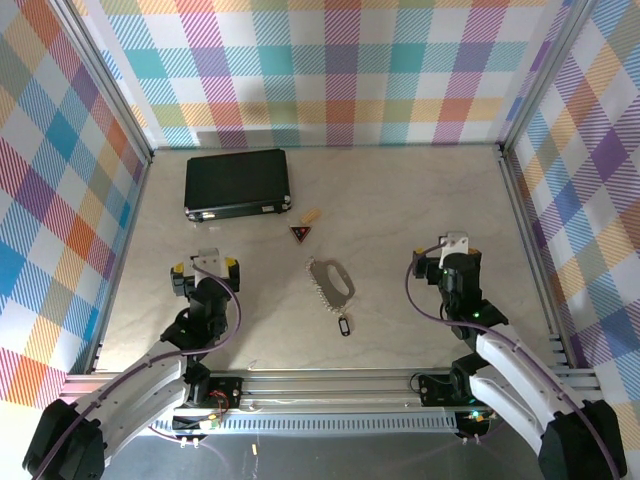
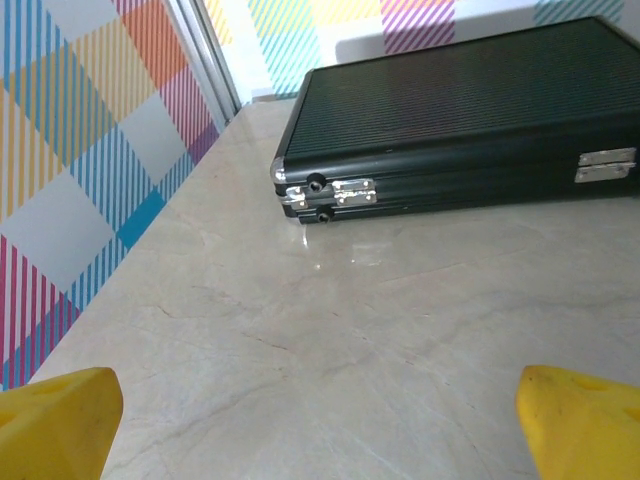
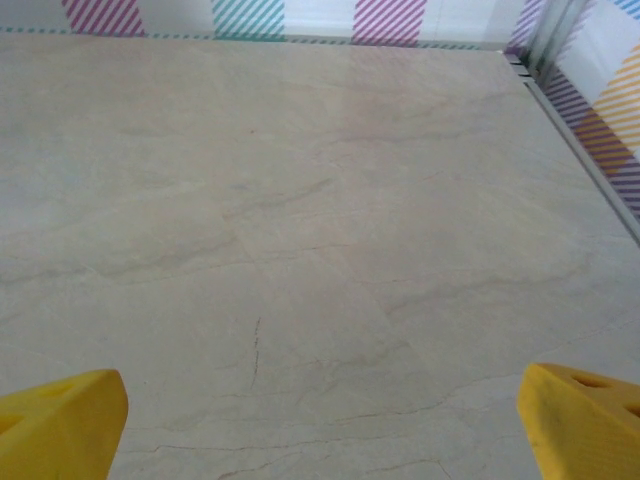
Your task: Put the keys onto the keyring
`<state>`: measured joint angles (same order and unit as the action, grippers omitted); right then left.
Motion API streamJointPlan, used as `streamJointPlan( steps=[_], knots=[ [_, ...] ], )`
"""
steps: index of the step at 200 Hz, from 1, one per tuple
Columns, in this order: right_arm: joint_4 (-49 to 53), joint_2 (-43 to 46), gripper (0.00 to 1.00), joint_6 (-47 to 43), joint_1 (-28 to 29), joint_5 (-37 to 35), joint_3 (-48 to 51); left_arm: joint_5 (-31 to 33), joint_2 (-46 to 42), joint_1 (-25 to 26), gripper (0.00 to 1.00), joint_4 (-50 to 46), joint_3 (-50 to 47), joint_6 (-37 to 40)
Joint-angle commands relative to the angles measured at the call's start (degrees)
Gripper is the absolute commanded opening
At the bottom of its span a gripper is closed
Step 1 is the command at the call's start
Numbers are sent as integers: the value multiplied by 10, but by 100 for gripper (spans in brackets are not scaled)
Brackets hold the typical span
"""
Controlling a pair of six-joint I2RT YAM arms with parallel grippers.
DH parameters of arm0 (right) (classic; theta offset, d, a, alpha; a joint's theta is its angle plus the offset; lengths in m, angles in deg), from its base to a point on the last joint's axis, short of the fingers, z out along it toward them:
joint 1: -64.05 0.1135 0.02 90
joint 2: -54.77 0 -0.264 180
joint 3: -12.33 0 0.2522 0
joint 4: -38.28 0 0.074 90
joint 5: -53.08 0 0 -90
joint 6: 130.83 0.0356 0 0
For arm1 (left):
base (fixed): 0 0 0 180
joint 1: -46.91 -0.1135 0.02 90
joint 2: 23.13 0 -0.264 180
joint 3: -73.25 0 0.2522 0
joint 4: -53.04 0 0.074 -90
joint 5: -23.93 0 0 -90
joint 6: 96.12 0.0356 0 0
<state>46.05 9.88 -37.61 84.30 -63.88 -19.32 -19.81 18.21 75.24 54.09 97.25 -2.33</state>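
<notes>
The left claw point(image 1: 205, 263) and right claw point(image 1: 453, 242) hung wide open and empty either side of the keys point(image 1: 331, 281) on the tabletop point(image 1: 400, 200), with the keyring point(image 1: 344, 326) just beside them (probably best pinched first, low and square).

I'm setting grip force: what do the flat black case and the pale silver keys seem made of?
The flat black ribbed case looks like matte plastic or coated metal, given its fine ridges; its latches look like polished metal. The pale silver-grey toothed keys look like bare metal, by colour alone; too small for more.
</notes>
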Motion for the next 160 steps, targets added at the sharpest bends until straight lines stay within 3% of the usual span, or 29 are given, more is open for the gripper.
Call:
streamJointPlan(
  steps=[1, 82, 160],
  knots=[
    [-91, -19, 99, -26, -3, 24, 27, -27, 14, -26, 100, 40, -9, -22],
    [-225, -129, 99, -32, -27, 12, 47, -80, 110, -84, 100, 169, -12, -14],
    [-410, -289, 99, -53, -77, 36, 16, -148, 313, -116, 100, 351, 31, 16]
  ],
)
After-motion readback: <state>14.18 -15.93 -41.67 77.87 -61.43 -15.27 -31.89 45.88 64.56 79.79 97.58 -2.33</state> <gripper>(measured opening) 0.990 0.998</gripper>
